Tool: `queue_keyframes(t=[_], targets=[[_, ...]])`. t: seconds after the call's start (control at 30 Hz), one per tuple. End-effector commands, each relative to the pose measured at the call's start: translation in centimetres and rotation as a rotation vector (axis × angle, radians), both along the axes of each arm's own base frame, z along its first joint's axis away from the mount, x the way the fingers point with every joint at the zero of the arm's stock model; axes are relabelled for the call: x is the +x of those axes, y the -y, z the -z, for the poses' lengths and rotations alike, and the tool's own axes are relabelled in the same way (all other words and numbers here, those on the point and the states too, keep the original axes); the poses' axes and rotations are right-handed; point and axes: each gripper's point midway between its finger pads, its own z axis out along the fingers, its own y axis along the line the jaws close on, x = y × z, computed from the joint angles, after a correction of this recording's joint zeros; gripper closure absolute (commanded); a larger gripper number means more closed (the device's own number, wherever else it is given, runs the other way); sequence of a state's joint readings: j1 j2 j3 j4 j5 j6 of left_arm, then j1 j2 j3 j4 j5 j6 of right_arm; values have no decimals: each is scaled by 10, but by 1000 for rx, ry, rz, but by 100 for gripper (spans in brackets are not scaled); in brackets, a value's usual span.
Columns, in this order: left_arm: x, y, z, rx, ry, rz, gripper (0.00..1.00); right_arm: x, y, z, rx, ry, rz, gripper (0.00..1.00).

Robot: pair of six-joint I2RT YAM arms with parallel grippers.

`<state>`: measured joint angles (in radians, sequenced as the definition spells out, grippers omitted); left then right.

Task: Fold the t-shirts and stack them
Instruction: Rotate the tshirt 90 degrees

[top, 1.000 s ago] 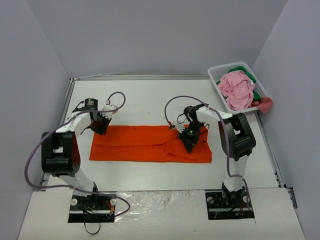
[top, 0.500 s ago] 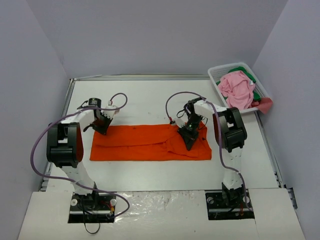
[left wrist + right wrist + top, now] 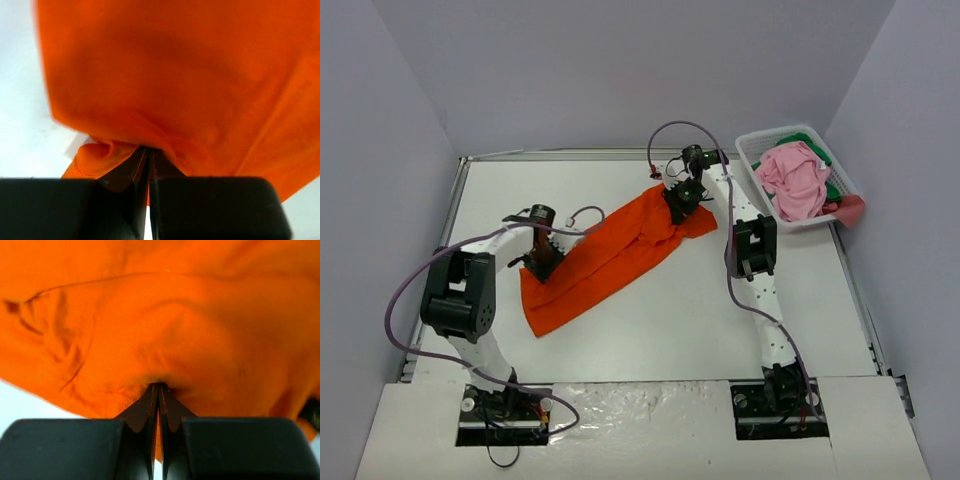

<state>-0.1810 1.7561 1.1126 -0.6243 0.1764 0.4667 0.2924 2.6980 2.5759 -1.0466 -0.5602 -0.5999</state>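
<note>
Reads as a robotics lab test cell. Boxed in on three sides by plain pale panels (image 3: pixel 620 70), around a white table (image 3: pixel 660 330) edged with metal rails (image 3: pixel 600 154). Carries two white-and-black arms, left arm (image 3: pixel 455 300) and right arm (image 3: pixel 752 250), bolted to black base plates (image 3: pixel 505 418) at the near edge, purple cables (image 3: pixel 675 124) looping loose. Shows as props an orange t-shirt (image 3: pixel 610 255) and a white slotted basket (image 3: pixel 775 131) of clothes.

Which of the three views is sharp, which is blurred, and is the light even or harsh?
Top external: sharp and evenly lit, with no harsh shadows around the orange t-shirt. Left wrist: the cloth is blurred and the left gripper is a dark silhouette. Right wrist: seams are readable but slightly soft, and the right gripper is also dark.
</note>
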Motion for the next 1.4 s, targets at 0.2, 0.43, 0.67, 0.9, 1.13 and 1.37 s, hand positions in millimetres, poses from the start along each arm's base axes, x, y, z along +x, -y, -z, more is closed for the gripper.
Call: queue_keyframes(t=[0.2, 0.43, 0.67, 0.9, 1.13, 1.37], targets=[[-70, 73, -12, -55, -214, 213, 98, 127, -1, 27, -88, 462, 180, 100], [-84, 124, -36, -233, -228, 323, 97, 169, 9, -23, -130, 699, 265, 100], [-63, 137, -100, -319, -49, 376, 98, 174, 11, -103, -104, 850, 381, 100], [-46, 137, -181, -388, 151, 333, 98, 151, -13, -170, -42, 927, 405, 100], [-5, 67, -206, -283, 378, 15, 98, 84, -43, -152, -18, 785, 300, 100], [5, 15, -209, -251, 443, -183, 98, 52, -30, -91, -156, 651, 269, 100]])
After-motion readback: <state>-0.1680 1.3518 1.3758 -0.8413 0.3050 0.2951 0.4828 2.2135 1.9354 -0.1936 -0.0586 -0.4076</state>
